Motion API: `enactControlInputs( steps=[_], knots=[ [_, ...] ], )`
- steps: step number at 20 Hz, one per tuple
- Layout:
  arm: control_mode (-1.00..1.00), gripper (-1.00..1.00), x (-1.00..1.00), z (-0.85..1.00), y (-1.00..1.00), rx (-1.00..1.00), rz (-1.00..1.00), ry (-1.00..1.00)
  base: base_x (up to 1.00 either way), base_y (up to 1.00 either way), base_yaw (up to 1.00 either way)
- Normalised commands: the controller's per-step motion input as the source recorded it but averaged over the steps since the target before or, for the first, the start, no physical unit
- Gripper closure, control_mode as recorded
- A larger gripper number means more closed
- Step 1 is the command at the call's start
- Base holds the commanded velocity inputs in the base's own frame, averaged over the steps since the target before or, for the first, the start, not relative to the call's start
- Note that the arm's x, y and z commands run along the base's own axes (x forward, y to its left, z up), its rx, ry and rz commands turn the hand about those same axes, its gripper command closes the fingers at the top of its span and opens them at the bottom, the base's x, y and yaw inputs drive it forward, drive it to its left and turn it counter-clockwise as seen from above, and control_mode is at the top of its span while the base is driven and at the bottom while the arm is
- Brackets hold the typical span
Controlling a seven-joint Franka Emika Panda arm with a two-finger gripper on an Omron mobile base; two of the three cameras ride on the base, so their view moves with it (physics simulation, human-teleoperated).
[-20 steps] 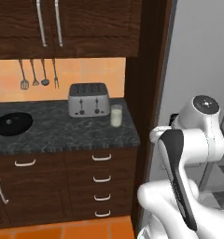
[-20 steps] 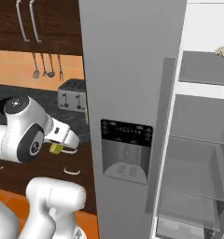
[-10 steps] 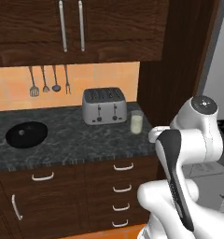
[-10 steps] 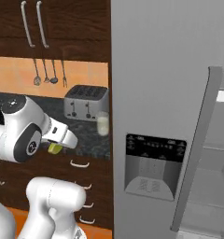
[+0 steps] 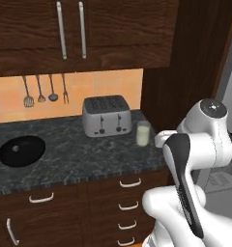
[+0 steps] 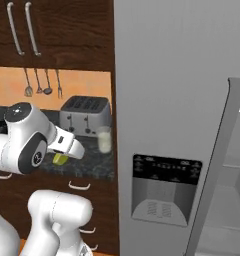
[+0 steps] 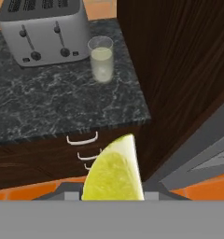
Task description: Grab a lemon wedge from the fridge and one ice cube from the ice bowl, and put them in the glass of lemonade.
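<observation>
At the far left of the desk (image 5: 65, 164), the ice bowl (image 5: 20, 150) is sitting well apart from the other items; its contents are too dark to make out. Moving right, the silver toaster (image 5: 107, 116) is standing against the backsplash, and the glass of lemonade (image 5: 143, 133) is standing just beside it, near the desk's right end. Further right, the pincer (image 6: 59, 158) is hanging off the desk's front edge, gripping the lemon wedge (image 7: 114, 172) between its fingers; in the hand view the wedge is sitting low, with the glass ahead of it. At the right, the fridge (image 6: 177, 100) is standing with one door open.

Progress, as judged: the wedge fetch appears complete. Remaining steps are carrying the wedge over the glass, releasing it, then collecting one ice cube from the bowl and adding it.
</observation>
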Motion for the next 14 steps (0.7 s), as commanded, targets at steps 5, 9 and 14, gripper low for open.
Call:
enactControlInputs(
  steps=[5,9,14],
  knots=[
    [1.00,1.00,0.00,0.00,0.00,0.00,0.00,0.00,0.51,0.32,-0.30],
    [1.00,1.00,0.00,0.00,0.00,0.00,0.00,0.00,0.49,0.34,-0.31],
    [1.00,1.00,0.00,0.00,0.00,0.00,0.00,0.00,0.58,0.62,-0.29]
  ],
)
